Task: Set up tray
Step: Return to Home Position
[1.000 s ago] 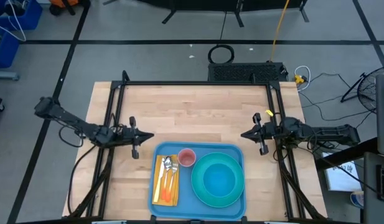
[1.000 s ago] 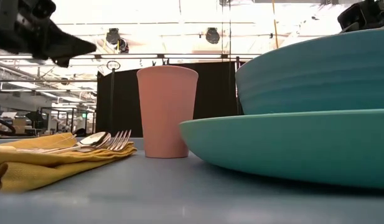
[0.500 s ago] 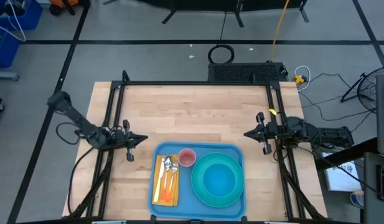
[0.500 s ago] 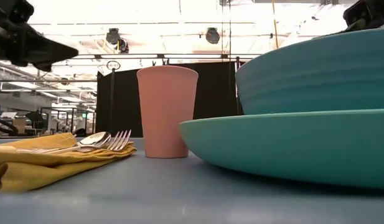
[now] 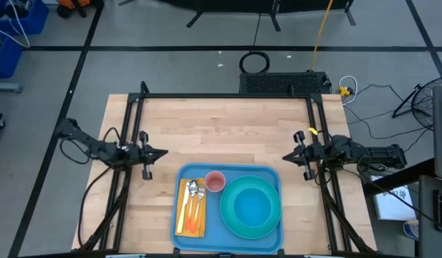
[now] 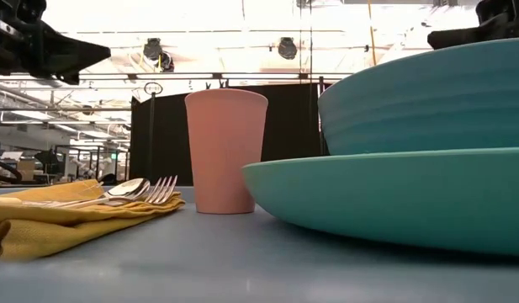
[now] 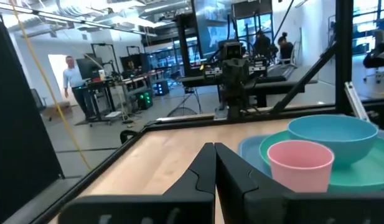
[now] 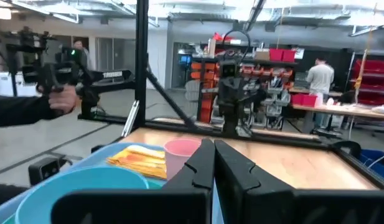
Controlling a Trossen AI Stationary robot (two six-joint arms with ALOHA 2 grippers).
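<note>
The blue tray (image 5: 271,173) lies at the table's near middle. On it a yellow napkin (image 5: 185,215) bears a fork and spoon (image 5: 194,192). A pink cup (image 5: 215,181) stands upright beside it, and a blue bowl (image 5: 252,206) sits in a teal plate (image 5: 233,223). My left gripper (image 5: 163,153) is shut and empty above the table, left of the tray. My right gripper (image 5: 285,157) is shut and empty, right of the tray's far corner. The cup shows in both wrist views (image 7: 300,163) (image 8: 181,152).
A black metal frame (image 5: 228,96) runs along the table's far edge and down both sides. Bare wood (image 5: 228,129) lies between the grippers and the far edge. People stand in the room beyond (image 8: 319,78).
My left gripper has drawn back toward the table's left edge, away from the tray, and risen a little. My right gripper has pulled slightly toward the table's right edge. The things on the tray have stayed where they were.
</note>
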